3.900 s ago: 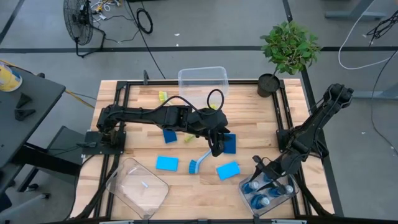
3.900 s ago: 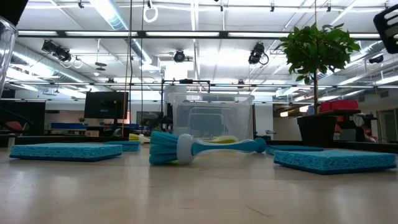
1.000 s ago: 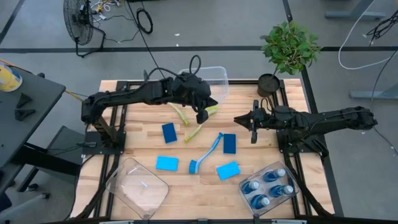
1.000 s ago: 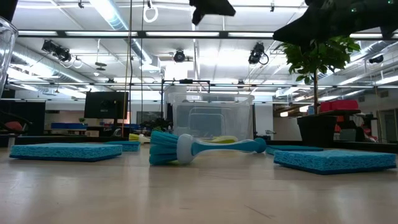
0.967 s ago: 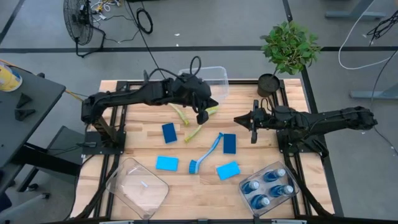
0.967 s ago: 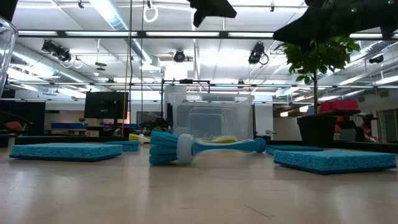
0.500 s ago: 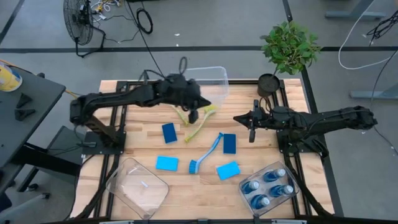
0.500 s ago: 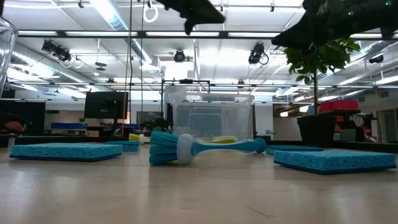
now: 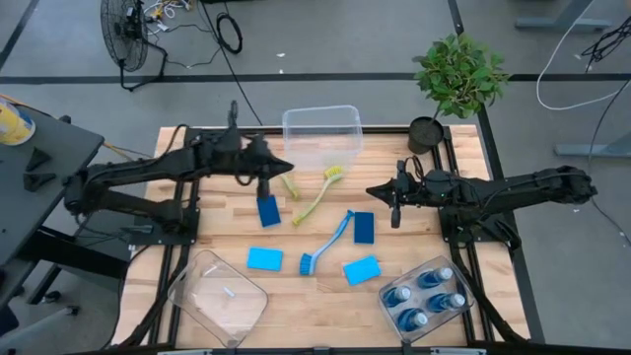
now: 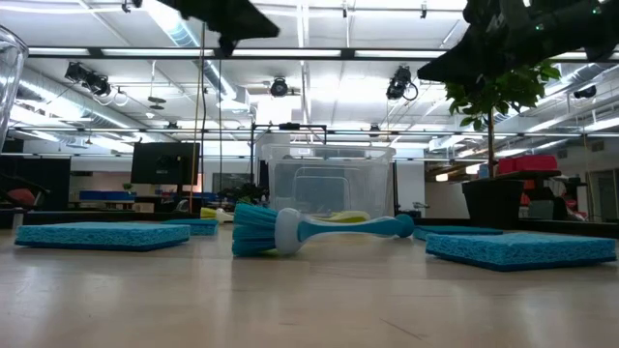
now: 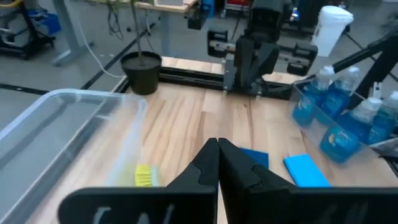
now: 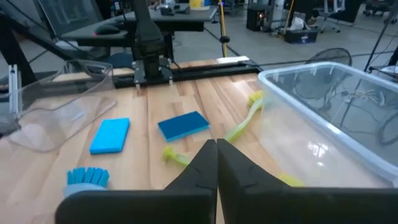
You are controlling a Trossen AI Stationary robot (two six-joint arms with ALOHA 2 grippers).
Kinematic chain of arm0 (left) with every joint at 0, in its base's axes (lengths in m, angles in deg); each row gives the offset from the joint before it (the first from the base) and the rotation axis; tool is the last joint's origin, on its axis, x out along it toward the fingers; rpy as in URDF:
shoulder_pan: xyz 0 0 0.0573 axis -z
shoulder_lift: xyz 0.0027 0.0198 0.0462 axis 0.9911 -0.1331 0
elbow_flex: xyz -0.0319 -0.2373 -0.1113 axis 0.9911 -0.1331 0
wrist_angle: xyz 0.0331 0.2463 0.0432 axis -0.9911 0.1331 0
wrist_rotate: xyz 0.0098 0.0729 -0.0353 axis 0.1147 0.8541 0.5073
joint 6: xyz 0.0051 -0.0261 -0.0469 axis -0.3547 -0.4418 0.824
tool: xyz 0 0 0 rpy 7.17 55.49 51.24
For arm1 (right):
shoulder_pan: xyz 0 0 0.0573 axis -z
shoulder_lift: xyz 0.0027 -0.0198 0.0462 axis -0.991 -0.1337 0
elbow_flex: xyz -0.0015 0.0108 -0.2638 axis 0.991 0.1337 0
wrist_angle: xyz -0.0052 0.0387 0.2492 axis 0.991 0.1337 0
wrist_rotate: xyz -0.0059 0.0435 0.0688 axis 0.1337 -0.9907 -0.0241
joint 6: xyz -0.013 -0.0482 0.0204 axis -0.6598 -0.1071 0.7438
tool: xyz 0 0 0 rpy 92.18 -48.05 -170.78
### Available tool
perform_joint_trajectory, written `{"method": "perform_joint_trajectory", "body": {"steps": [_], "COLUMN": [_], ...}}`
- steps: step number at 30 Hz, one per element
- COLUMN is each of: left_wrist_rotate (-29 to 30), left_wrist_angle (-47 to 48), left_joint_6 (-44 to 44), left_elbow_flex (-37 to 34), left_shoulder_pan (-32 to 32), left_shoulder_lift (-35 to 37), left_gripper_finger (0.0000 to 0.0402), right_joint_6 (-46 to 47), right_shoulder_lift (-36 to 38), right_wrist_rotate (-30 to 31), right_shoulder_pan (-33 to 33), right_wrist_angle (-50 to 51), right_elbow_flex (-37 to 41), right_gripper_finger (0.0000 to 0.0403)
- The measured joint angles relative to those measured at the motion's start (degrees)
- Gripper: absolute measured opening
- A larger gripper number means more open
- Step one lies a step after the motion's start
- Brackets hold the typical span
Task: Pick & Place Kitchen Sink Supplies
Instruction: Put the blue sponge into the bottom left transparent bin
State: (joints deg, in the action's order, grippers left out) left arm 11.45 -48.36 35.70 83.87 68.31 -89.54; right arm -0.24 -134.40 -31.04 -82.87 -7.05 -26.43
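- High view: the left claw (image 9: 264, 183) hangs clenched and empty over the far left part of the counter (image 9: 227, 232), just above a dark blue sponge (image 9: 268, 210).
- The right claw (image 9: 395, 209) hangs clenched and empty over the right half of the counter, beside another dark blue sponge (image 9: 364, 226).
- Two yellow-green brushes (image 9: 317, 194) lie apart near the far edge, just in front of a clear bin (image 9: 321, 128).
- The blue brush (image 9: 326, 242) lies slanted mid-counter; light blue sponges lie at (image 9: 264, 258) and (image 9: 362, 269).
- Four soap bottles (image 9: 421, 304) stand inside a clear bin (image 9: 386, 312) at the near right corner; another clear bin (image 9: 219, 296) sits at the near left corner.
- A potted plant (image 9: 455, 81) stands at the far right corner.
- Low view: the blue brush (image 10: 319, 230) lies on its side mid-counter, with sponges flat at either side, at (image 10: 102, 235) and (image 10: 517, 248).
- Left wrist view: the left claw (image 11: 217, 163) has its fingers pressed together, holding nothing; soap bottles (image 11: 339, 115) show in their bin beyond.
- Right wrist view: the right claw (image 12: 216, 163) is likewise pressed together and empty above a yellow-green brush (image 12: 244, 122).
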Motion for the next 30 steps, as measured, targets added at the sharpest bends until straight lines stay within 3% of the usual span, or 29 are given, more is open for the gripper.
{"method": "perform_joint_trajectory", "body": {"steps": [10,17,30], "left_wrist_rotate": [1.9,0.6,-2.2], "left_wrist_angle": [-0.2,1.0,11.8], "left_joint_6": [1.1,1.3,0.2], "left_elbow_flex": [-12.0,-16.5,-17.1], "left_shoulder_pan": [-1.0,-2.9,-3.9], "left_shoulder_lift": [14.7,22.3,25.3], "left_gripper_finger": [0.0003,0.0004,0.0003], "right_joint_6": [0.1,1.8,3.2], "right_shoulder_lift": [0.0,0.0,0.0], "right_wrist_rotate": [0.4,1.7,1.8], "right_shoulder_pan": [0.2,0.2,0.2], "right_wrist_angle": [-1.9,-1.9,-1.9], "right_elbow_flex": [0.0,0.0,0.0], "right_gripper_finger": [0.0004,0.0004,0.0004]}}
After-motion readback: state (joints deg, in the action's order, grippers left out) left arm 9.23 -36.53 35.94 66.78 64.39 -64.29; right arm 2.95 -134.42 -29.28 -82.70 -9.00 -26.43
